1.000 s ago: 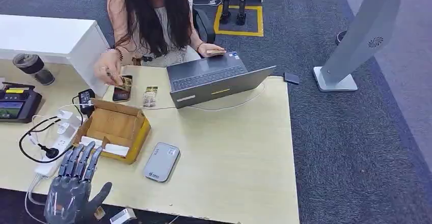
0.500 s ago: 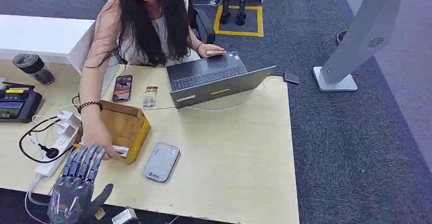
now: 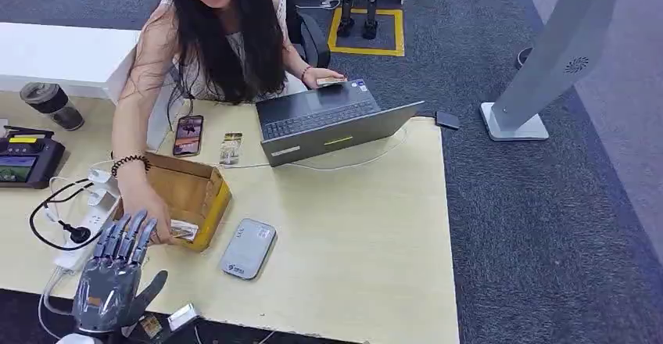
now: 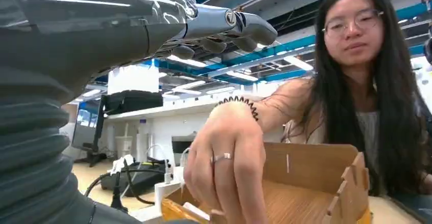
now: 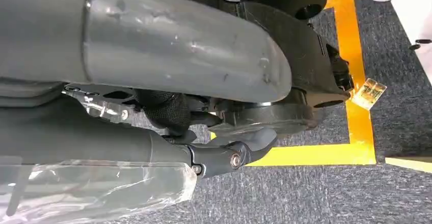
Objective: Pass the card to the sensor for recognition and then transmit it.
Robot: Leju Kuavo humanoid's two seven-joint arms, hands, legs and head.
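My left hand (image 3: 113, 277) hovers at the table's near left corner, fingers straight and spread, holding nothing. Its fingertips (image 3: 131, 227) reach the front edge of an open cardboard box (image 3: 191, 190). A person's hand (image 3: 148, 207) holds a small card (image 3: 184, 230) at that front edge, right beside my fingertips. The grey-white sensor pad (image 3: 248, 249) lies flat just right of the box. In the left wrist view the person's hand (image 4: 229, 158) dips into the box (image 4: 311, 183) under my outstretched fingers (image 4: 224, 28). My right hand (image 5: 224, 152) hangs over the floor, empty.
An open laptop (image 3: 328, 121) stands at the table's far edge, with a phone (image 3: 188, 135) and a small packet (image 3: 231, 147) to its left. A power strip with black cable (image 3: 78, 231), a payment terminal (image 3: 23, 160) and a cup (image 3: 51, 103) crowd the left side.
The person's hand came down from beside the phone to the box's front edge and now holds a card next to my left fingers. My left hand has shifted only slightly.
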